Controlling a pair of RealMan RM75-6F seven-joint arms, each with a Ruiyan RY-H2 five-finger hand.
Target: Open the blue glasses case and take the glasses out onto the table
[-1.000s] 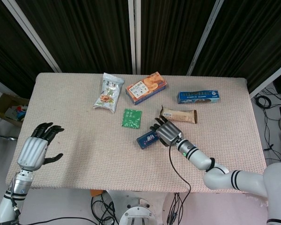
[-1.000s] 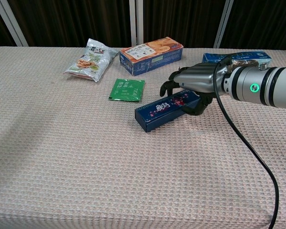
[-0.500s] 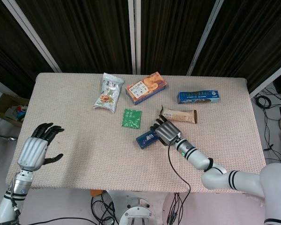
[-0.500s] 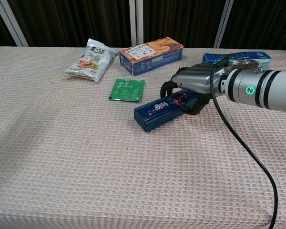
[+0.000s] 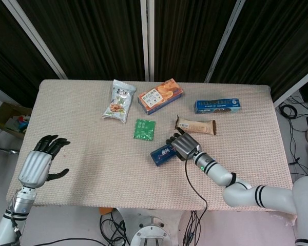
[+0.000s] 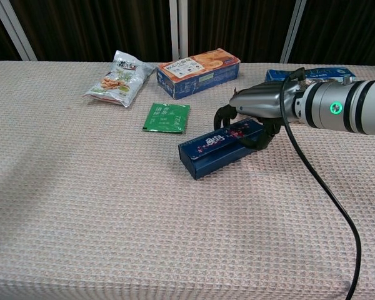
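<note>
— Head view, what've we got?
— Right hand (image 5: 184,146) clamped over the blue glasses case (image 5: 162,154), mid-desk (image 5: 92,154), lid shut. Left hand (image 5: 38,165) hovers at the near-left edge, fingers spread, empty.
— And the chest view?
— Fingers (image 6: 224,114) wrap the case's far end; green packet (image 6: 167,117) lies just beside it.
</note>
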